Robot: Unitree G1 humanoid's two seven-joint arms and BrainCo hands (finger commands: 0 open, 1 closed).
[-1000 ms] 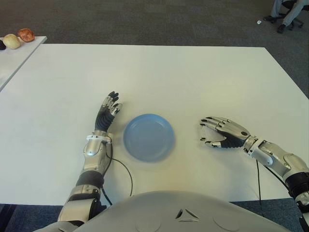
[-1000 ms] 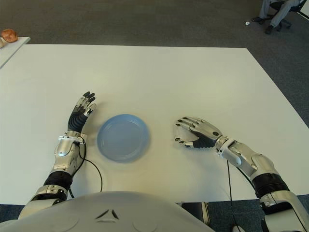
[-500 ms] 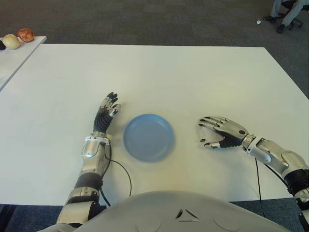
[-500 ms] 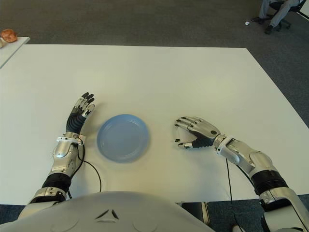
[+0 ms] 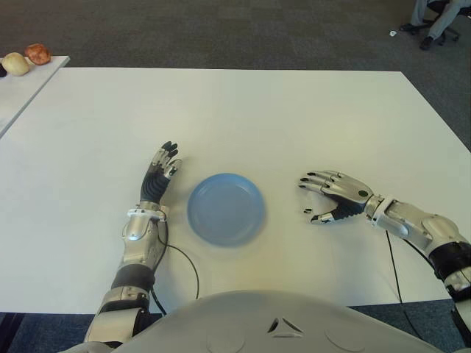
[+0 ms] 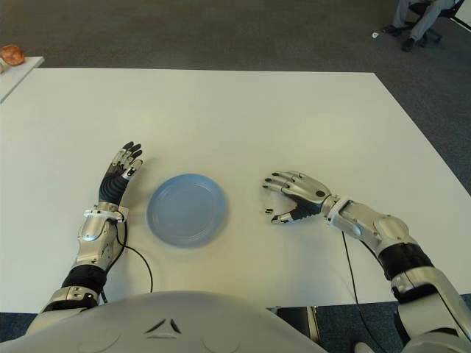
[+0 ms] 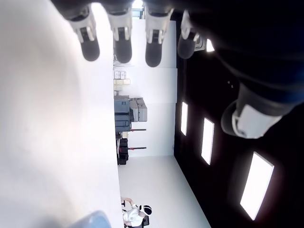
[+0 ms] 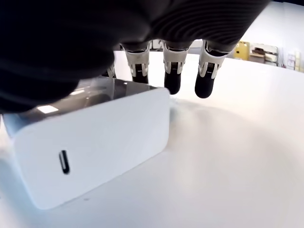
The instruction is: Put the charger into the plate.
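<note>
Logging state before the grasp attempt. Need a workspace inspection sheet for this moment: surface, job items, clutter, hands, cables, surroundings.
Surface: white table, bare apart from the items below.
Job's things: round blue plastic plate with nothing in it, between the hands; white box-shaped charger on the table under the right hand, port end showing in the right wrist view.
Clutter: nothing seen.
Hands: right hand arched over the charger, fingers not closed on it; left hand left of the plate, fingers extended, holding nothing.
Cables: black cable looping by the left forearm; another along the right forearm.
Surroundings: grey carpet; side table with round objects; seated person's legs.
</note>
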